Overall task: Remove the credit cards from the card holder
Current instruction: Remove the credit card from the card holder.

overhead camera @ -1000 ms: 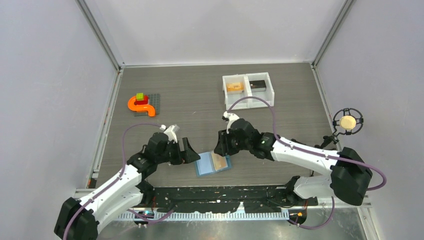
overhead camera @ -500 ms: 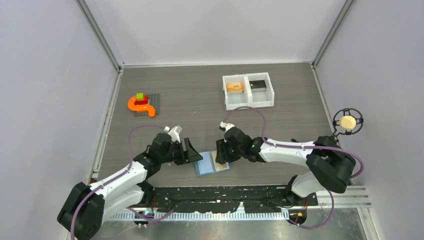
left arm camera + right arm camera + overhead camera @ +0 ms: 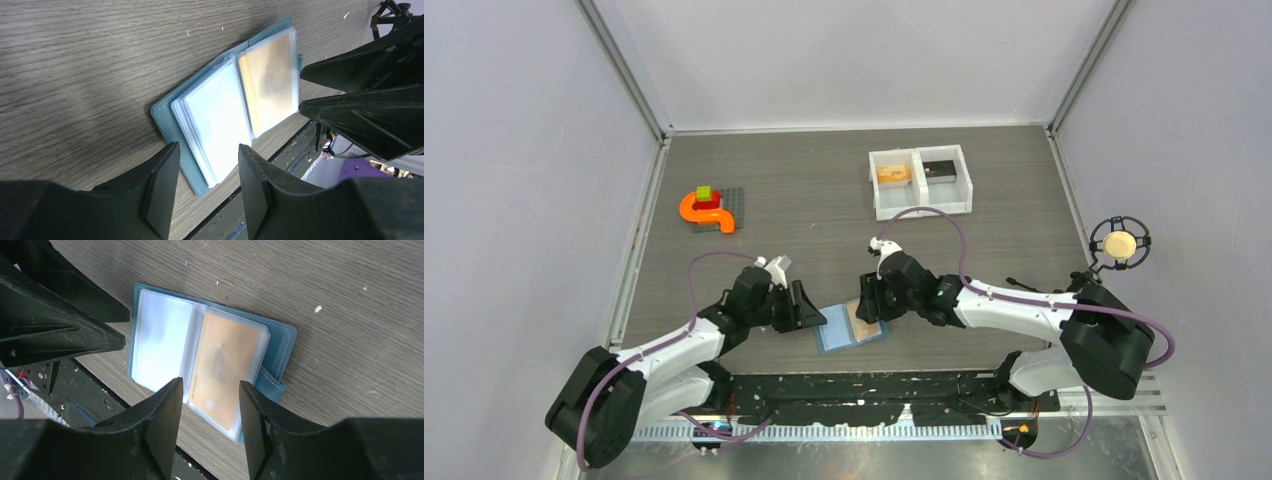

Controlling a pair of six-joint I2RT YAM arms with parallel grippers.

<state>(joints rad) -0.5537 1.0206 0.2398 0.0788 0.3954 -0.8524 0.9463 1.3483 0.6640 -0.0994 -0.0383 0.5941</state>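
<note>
While gaping released, the left gripper (image 3: 810, 313) and right gripper (image 3: 870, 310) are flanking the open card holder (image 3: 849, 328) at its 9 and 2 o'clock.

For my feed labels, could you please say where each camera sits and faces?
Top external: above and behind, facing down at the table; left arm and right arm show.
Left wrist: on that arm, facing past left pincer down at the wallet.
Right wrist: on that arm, facing past right pincer down at the orange card.
All share the open wallet.
</note>
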